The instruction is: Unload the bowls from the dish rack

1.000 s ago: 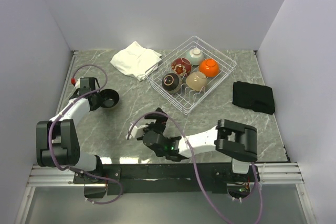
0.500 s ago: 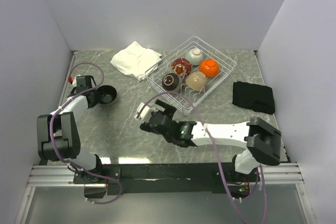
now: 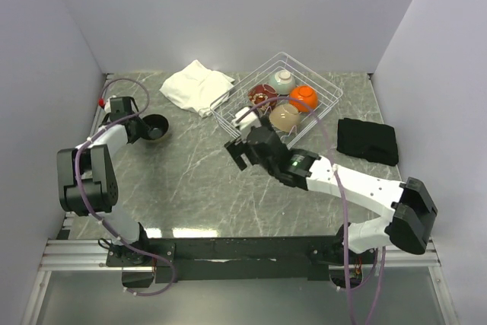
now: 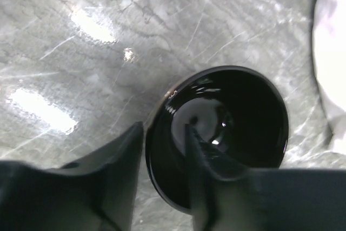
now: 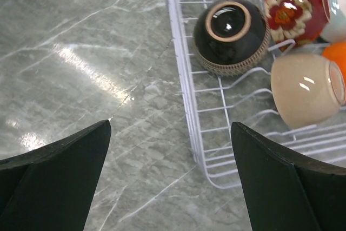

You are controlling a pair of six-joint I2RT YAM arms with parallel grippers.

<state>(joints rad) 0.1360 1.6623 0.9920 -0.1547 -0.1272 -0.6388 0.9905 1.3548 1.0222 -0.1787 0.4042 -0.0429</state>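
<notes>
The white wire dish rack (image 3: pixel 323 97) stands at the back centre, and its near-left corner wires (image 5: pixel 184 79) show in the right wrist view. In it lie a red flowered bowl (image 5: pixel 294 9), a beige bowl (image 5: pixel 305 87), an orange bowl (image 3: pixel 303 97), a pale green bowl (image 3: pixel 283 80) and an upturned black bowl with a gold foot ring (image 5: pixel 230 36). My right gripper (image 5: pixel 170 124) hangs wide open over the table at that corner (image 3: pixel 243 136), holding nothing. A glossy black bowl (image 4: pixel 227 128) sits on the table at the left (image 3: pixel 157 126). My left gripper (image 4: pixel 162 131) straddles its rim with parted jaws, one finger inside.
A folded white cloth (image 3: pixel 196 85) lies at the back, left of the rack, and its edge (image 4: pixel 332 52) is near the black bowl. A black cloth (image 3: pixel 367 140) lies at the right. Walls close in the table on three sides.
The right arm swung from the near edge up to the rack's near-left corner, jaws still wide. The left gripper's jaws parted around the black bowl's rim after shifting slightly back.
</notes>
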